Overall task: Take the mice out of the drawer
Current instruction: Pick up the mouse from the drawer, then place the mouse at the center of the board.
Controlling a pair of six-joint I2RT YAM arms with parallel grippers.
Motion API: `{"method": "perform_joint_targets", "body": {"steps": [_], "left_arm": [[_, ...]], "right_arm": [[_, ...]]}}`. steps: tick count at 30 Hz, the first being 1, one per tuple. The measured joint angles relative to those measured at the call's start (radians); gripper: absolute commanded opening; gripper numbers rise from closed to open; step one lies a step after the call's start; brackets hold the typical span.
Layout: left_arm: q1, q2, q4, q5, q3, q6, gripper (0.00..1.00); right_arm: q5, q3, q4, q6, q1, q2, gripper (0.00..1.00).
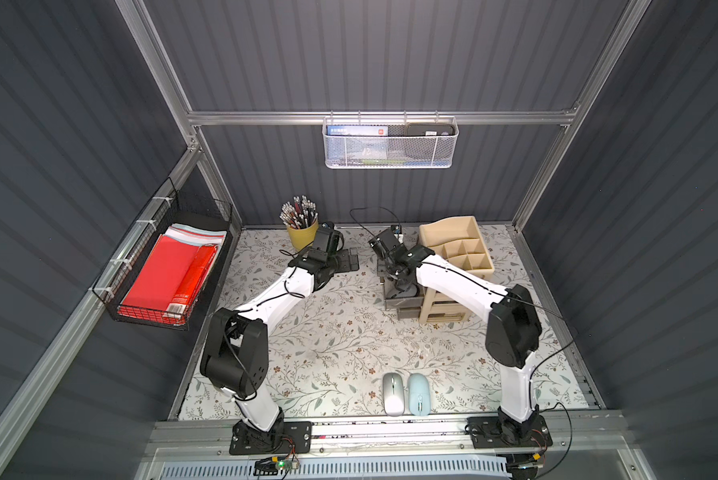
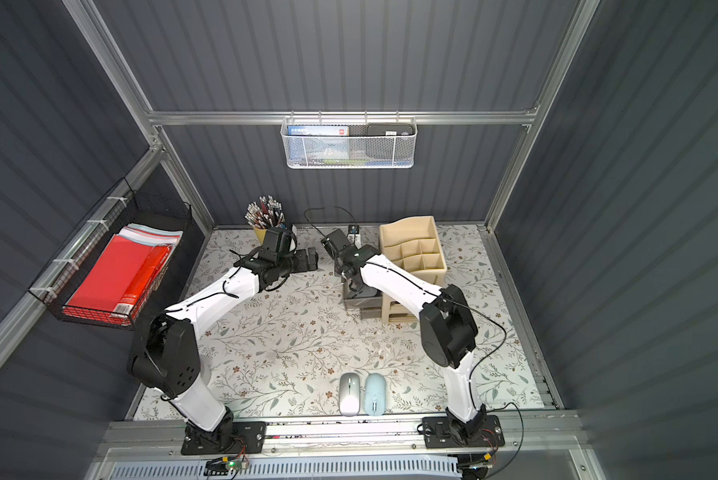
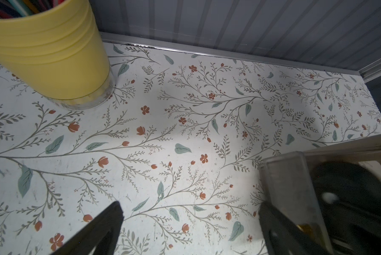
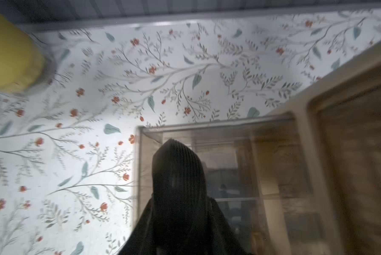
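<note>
Right tool point(image 1: 399, 284) sits in the open drawer point(image 1: 390, 304), over a grey mouse point(image 1: 411, 292); we cannot tell its grip. Left tool point(image 1: 352, 261), at the drawer's 9 o'clock, gapes empty.

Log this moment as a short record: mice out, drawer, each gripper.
mice out: silver-white mouse and pale blue mouse, side by side near the front edge of the table
drawer: pulled open from the beige organizer
left gripper: open, empty, above the table near the yellow pencil cup
right gripper: reaching down into the drawer; grip unclear, wrist view blurred
mice inside: cannot be counted
</note>
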Motion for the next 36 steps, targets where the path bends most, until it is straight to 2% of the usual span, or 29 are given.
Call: {"method": "perform_joint_targets", "body": {"steps": [5,12,14,18,23,28,36], "left_arm": [[-0.005,0.001,0.001,0.005,0.000,0.000,0.99],[-0.049,0.093,0.002,0.003,0.001,-0.013,0.99],[-0.056,0.130,-0.008,-0.002,0.001,-0.020,0.99],[-0.047,0.151,-0.051,-0.038,0.001,-0.069,0.99],[0.074,0.151,-0.093,-0.091,0.001,-0.114,0.99],[0.173,0.151,-0.126,-0.141,0.006,-0.126,0.99],[0.157,0.143,-0.140,-0.154,0.027,-0.125,0.99]], "right_arm": [[0.030,-0.057,0.069,-0.067,-0.001,-0.148,0.16],[-0.013,-0.076,0.055,-0.106,0.016,-0.174,0.17],[-0.026,-0.114,0.051,-0.111,0.049,-0.198,0.17],[-0.039,-0.246,0.041,-0.096,0.184,-0.286,0.18],[-0.042,-0.375,-0.005,-0.022,0.359,-0.344,0.18],[-0.043,-0.460,-0.068,0.068,0.463,-0.310,0.18],[-0.033,-0.393,-0.207,0.208,0.599,-0.019,0.19]]}}
